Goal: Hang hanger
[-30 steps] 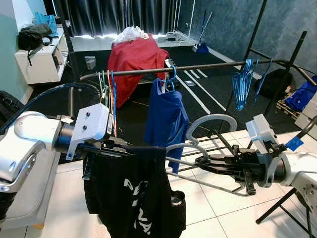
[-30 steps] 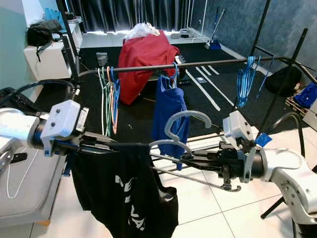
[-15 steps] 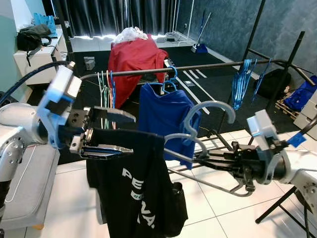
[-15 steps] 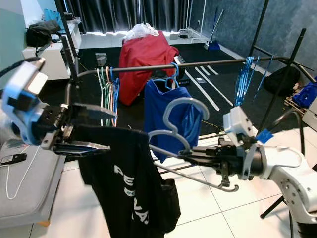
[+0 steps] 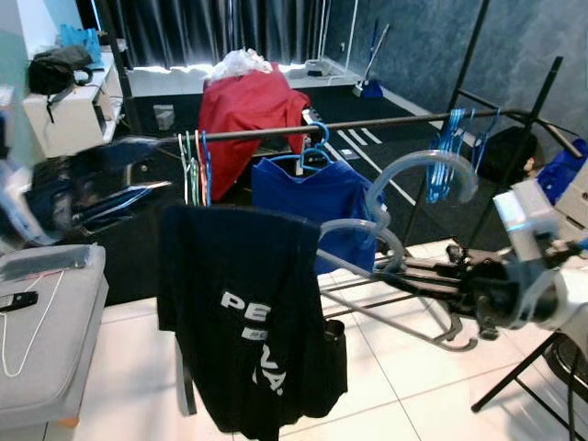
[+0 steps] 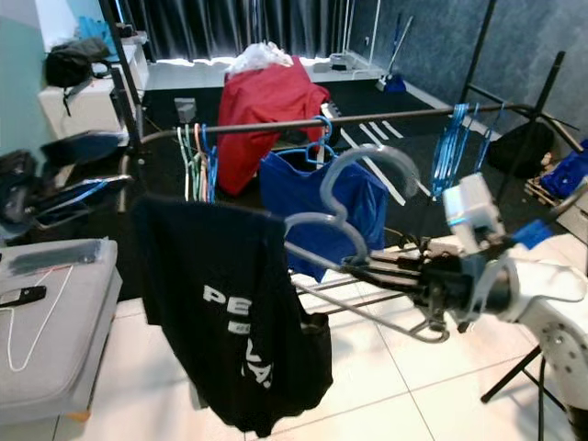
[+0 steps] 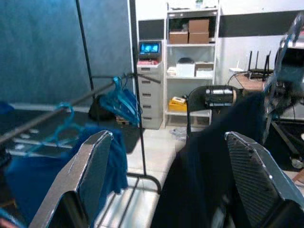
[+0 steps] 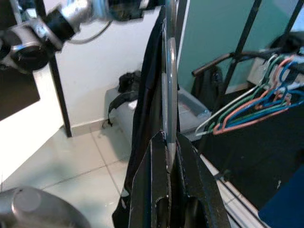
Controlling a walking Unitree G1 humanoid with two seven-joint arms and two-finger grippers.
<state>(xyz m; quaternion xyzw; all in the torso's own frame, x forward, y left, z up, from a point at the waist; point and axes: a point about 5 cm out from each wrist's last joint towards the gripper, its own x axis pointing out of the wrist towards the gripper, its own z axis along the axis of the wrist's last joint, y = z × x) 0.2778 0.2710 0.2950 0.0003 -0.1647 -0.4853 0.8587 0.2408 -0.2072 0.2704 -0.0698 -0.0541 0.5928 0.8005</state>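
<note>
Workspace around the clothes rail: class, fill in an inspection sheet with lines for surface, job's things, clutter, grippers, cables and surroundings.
Surface: white floor tiles near, dark carpet beyond.
Job's things: grey hanger carrying black T-shirt, held short of the rail.
Clutter: blue shirt and spare coloured hangers on the rail; red cloth behind.
Grippers: right gripper shut on the hanger; left gripper open, drawn aside, blurred.
Cables: white cord on grey case.
Surroundings: dark curtains, white shelf with bag.
</note>
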